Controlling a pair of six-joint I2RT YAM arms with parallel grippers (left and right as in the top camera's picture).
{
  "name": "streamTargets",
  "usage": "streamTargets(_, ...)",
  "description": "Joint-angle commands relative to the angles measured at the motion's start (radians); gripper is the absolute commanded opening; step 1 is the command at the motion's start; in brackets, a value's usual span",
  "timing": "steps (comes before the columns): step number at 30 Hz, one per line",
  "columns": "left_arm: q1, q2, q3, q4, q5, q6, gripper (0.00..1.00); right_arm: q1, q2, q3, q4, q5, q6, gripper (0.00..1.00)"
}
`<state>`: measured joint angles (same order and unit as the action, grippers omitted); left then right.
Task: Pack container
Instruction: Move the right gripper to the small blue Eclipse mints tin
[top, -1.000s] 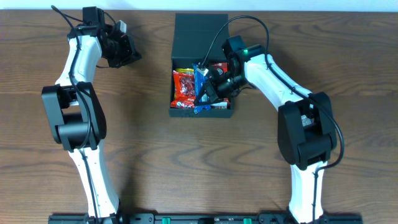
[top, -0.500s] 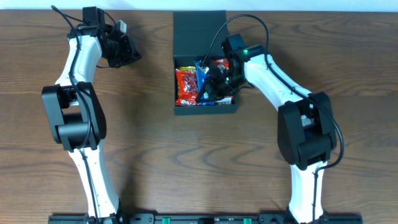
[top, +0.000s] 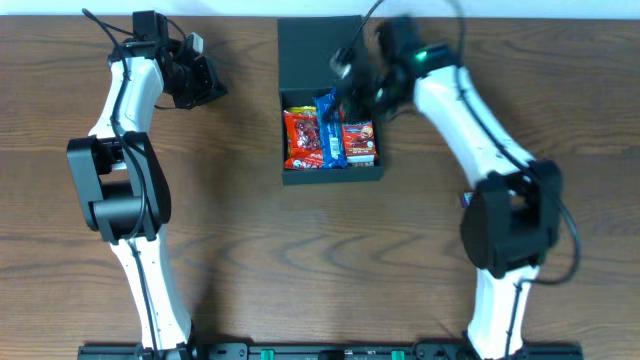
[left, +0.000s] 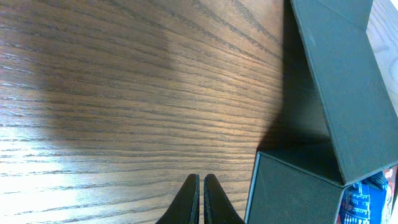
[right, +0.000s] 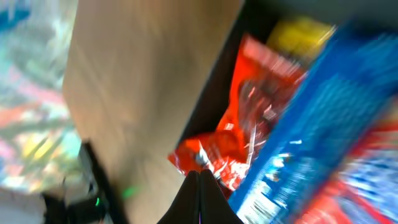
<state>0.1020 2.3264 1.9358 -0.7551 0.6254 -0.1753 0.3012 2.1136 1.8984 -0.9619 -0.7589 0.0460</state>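
The dark container (top: 333, 177) sits open at the table's middle, its flap lid (top: 315, 50) lying back behind it. Inside lie a red packet (top: 300, 140), a blue packet (top: 330, 135) and another red packet (top: 360, 142). My right gripper (top: 352, 90) is blurred, above the box's back edge, shut and empty. In the right wrist view its fingers (right: 200, 180) are shut over the red packet (right: 249, 124), beside the blue packet (right: 311, 143). My left gripper (top: 212, 90) is shut, far left of the box. In the left wrist view its fingers (left: 201, 186) hang over bare wood beside the container's wall (left: 292, 186).
Brown wood table (top: 250, 250) all round the box. The white back edge of the table (top: 230, 8) runs along the top. A yellow packet (right: 305, 34) shows in the box's far corner in the right wrist view.
My right gripper has come up out of the box and moved back toward the lid. The box has shifted slightly right and squared up. The left arm has not moved.
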Motion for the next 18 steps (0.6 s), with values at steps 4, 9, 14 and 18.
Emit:
streamTargets(4,0.002,-0.040,-0.002,-0.004,0.003,0.023,0.06,-0.078,-0.163,0.066,-0.066,0.512,0.290,0.01)
streamTargets(9,0.002,-0.040,-0.002,-0.003,0.003,0.023,0.06,-0.156,-0.188,0.066,-0.301,0.791,0.613,0.01)
streamTargets(14,0.002,-0.040,-0.002,-0.003,0.003,0.023,0.06,-0.209,-0.187,-0.017,-0.490,0.869,1.042,0.02)
streamTargets(18,0.002,-0.040,-0.002,-0.003,0.003,0.023,0.06,-0.208,-0.187,-0.140,-0.477,0.898,1.149,0.02)
